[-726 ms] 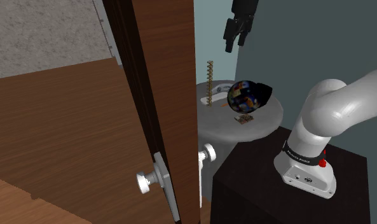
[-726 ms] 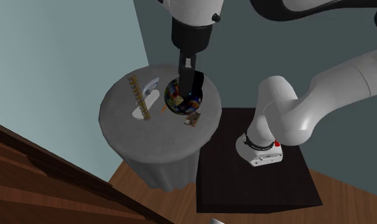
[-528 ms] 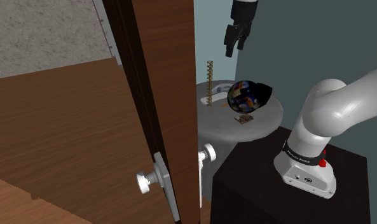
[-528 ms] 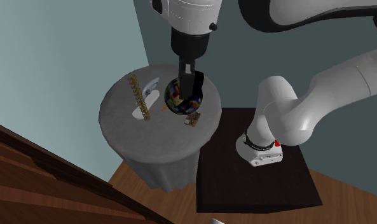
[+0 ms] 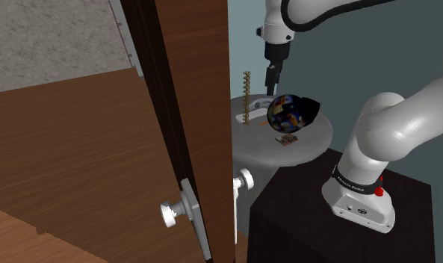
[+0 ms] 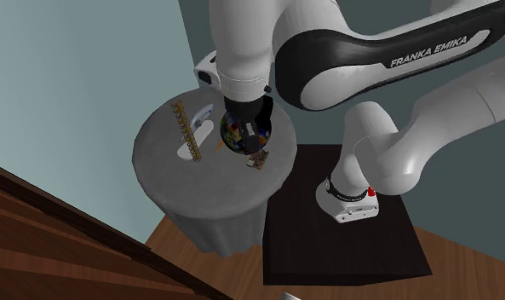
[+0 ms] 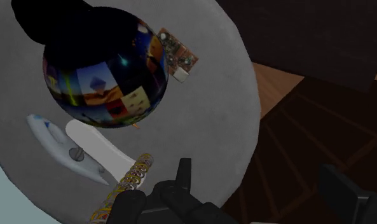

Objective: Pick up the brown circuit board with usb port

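**A:** What has just changed?

**B:** The all-black gripper has come down from high over the round grey table. It now hangs close above the glossy dark sphere with coloured patches, and the white arm bends over the table. I'd say the approach is under way, with no grasp yet.

**A:** Where is the small brown circuit board with a pale usb port?

**B:** The small brown circuit board with a pale usb port lies flat on the table just beside the sphere. It is on the side toward the stand, near the rim, untouched.

**A:** And the fingers?

**B:** The fingers are spread wide, with nothing between them and touching nothing. The board sits across open table from them, beside the sphere, so I judge they must shift across and clear the sphere before lowering.
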Robot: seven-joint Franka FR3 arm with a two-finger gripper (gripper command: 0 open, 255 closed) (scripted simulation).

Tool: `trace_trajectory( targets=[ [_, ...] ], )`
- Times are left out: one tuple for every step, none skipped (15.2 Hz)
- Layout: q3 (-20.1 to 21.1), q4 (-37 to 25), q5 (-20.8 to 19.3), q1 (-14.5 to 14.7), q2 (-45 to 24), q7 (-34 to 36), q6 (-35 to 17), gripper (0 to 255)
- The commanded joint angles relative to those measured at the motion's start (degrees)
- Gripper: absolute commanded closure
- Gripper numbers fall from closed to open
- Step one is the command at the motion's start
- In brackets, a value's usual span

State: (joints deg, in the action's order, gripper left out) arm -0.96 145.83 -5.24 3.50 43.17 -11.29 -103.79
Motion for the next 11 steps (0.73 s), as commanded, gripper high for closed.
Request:
trace_trajectory(
  targets=[
    [-0.8, 2.8, -1.7, 0.4, -0.7, -3.3, -2.3, 0],
    [-1.2, 4.1, -2.6, 0.6, -1.4, -4.9, -3.8, 0],
    [-1.6, 5.4, -3.6, 0.7, -2.3, -6.4, -5.3, 0],
    [-2.0, 6.5, -4.6, 0.8, -3.2, -7.9, -6.8, 0],
    [-2.5, 7.7, -5.6, 0.9, -4.2, -9.3, -8.4, 0],
    [-2.9, 8.8, -6.7, 0.9, -5.3, -10.7, -10.1, 0],
    [-3.3, 9.8, -7.8, 0.8, -6.5, -12.1, -11.8, 0],
    [-3.7, 10.8, -9.0, 0.8, -7.8, -13.4, -13.5, 0],
    [-4.1, 11.7, -10.2, 0.6, -9.2, -14.7, -15.3, 0],
    [-4.5, 12.5, -11.5, 0.5, -10.7, -15.9, -17.2, 0],
    [-4.9, 13.3, -12.9, 0.2, -12.3, -17.1, -19.2, 0]
  ],
)
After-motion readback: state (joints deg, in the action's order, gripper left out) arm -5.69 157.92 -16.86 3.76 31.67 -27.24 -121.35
